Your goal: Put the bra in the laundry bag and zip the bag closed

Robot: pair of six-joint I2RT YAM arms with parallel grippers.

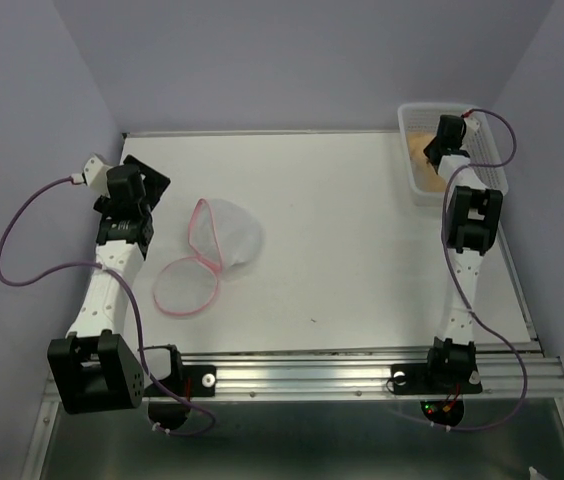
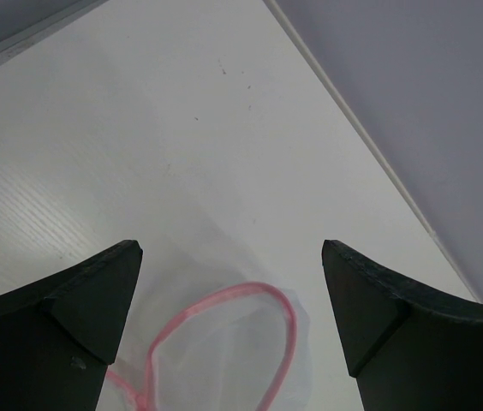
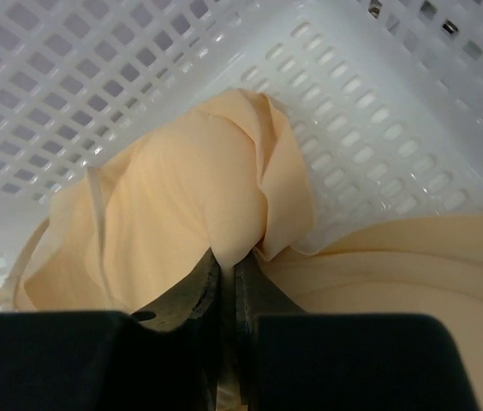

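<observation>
The laundry bag (image 1: 224, 240) lies open on the table left of centre, a white mesh pouch with a pink zipper rim and a flat pink-edged lid toward the near side. My left gripper (image 1: 140, 185) hovers just left of it, jaws wide open; its wrist view shows the bag (image 2: 241, 342) below and between the fingers. The beige bra (image 3: 181, 205) lies in the white slotted basket (image 1: 417, 150) at the far right. My right gripper (image 3: 227, 261) is inside the basket, shut on a fold of the bra. In the top view the bra (image 1: 420, 150) shows only partly beside the right arm.
The basket wall (image 3: 70, 77) surrounds the right gripper closely on the far and right sides. Purple walls enclose the table at the back and both sides. A metal rail runs along the near edge by the arm bases.
</observation>
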